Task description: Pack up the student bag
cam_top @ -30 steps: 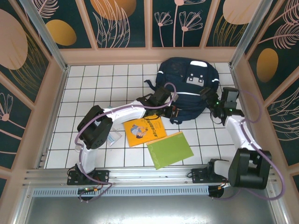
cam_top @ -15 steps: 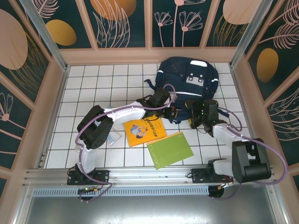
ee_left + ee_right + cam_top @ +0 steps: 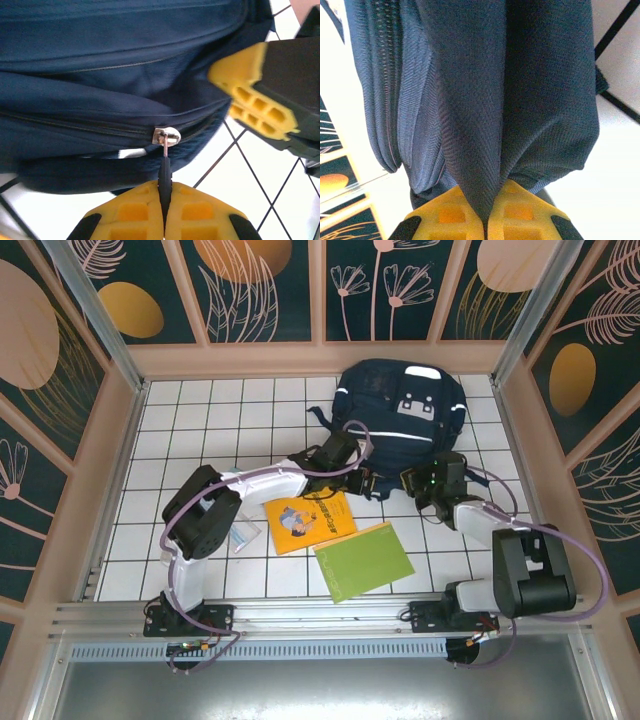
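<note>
The student bag (image 3: pixel 400 415), dark navy with white stripes, lies at the back of the tiled floor. Its near edge is held by both grippers. My left gripper (image 3: pixel 366 483) is shut on the black zipper pull (image 3: pixel 164 174), which hangs from a metal slider (image 3: pixel 166 135) on the bag's (image 3: pixel 125 75) zipper line. My right gripper (image 3: pixel 411 483) sits just to the right of it, shut on a fold of the bag's fabric (image 3: pixel 485 110). The fabric runs down between its yellow fingers (image 3: pixel 455 215). One right finger (image 3: pixel 252 95) shows in the left wrist view.
A yellow book (image 3: pixel 310 520) and a green notebook (image 3: pixel 365 560) lie on the white tiles in front of the bag. A small pale item (image 3: pixel 243 536) rests by the left arm. Patterned walls close in the back and both sides.
My right gripper swung from the bag's right side to its near edge and shut on the fabric. The bag shifted slightly. The left gripper kept hold of the zipper pull.
</note>
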